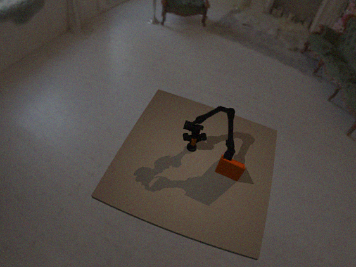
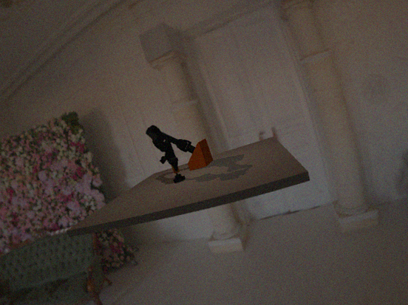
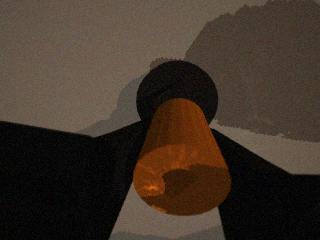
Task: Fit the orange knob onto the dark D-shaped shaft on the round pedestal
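The orange knob (image 1: pixel 193 142) (image 3: pixel 175 132) is an upright cylinder. My gripper (image 1: pixel 193 140) (image 3: pixel 178 129) is shut on it, with one dark finger on each side in the wrist view. The round dark pedestal (image 1: pixel 191 148) (image 2: pixel 179 178) (image 3: pixel 175 75) stands directly below the knob. In the wrist view the knob's far end overlaps the pedestal's near part. The D-shaped shaft is not visible, hidden by the knob or the fingers. I cannot tell whether any gap is left between the knob and the pedestal, or how the flat sides lie.
The orange wedge-shaped block (image 1: pixel 229 169) (image 2: pixel 200 156) is at the arm's base, to the right of the pedestal in the top and exterior views. The tan board (image 1: pixel 227 229) (image 2: pixel 134 211) carries the arm and the pedestal. Dark arm shadows fall across it.
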`<state>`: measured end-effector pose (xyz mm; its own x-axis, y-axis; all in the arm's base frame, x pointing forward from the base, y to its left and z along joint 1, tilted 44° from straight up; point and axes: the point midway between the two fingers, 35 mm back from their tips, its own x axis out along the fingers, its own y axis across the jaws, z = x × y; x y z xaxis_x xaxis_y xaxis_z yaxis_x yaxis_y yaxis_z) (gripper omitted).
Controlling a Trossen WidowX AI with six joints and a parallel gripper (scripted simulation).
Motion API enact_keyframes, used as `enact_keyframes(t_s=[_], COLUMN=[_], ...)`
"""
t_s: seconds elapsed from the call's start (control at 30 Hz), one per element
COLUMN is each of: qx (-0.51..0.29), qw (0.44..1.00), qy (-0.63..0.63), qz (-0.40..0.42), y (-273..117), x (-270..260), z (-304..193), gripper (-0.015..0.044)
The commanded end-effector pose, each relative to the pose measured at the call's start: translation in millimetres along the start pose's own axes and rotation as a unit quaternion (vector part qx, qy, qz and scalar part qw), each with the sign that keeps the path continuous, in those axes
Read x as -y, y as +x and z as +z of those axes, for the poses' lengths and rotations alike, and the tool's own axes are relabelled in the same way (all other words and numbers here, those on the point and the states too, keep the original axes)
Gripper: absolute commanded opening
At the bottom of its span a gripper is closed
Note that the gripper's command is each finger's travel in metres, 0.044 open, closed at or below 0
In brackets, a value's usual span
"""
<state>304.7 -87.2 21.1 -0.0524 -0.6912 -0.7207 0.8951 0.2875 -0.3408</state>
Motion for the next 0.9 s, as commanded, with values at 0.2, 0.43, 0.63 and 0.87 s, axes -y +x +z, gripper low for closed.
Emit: enact_keyframes(t_s=[0.2,0.43,0.63,0.87], qx=[0.002,0.002,0.002,0.002], qw=[1.0,0.999,0.994,0.994], qy=[0.004,0.048,0.109,0.109], qz=[0.001,0.001,0.001,0.001], y=[-2.8,-4.3,-3.4,0.2], x=[-0.6,-0.7,-4.7,-6.5], z=[1.4,1.5,2.4,3.3], gripper=[0.0,0.0,0.0,0.0])
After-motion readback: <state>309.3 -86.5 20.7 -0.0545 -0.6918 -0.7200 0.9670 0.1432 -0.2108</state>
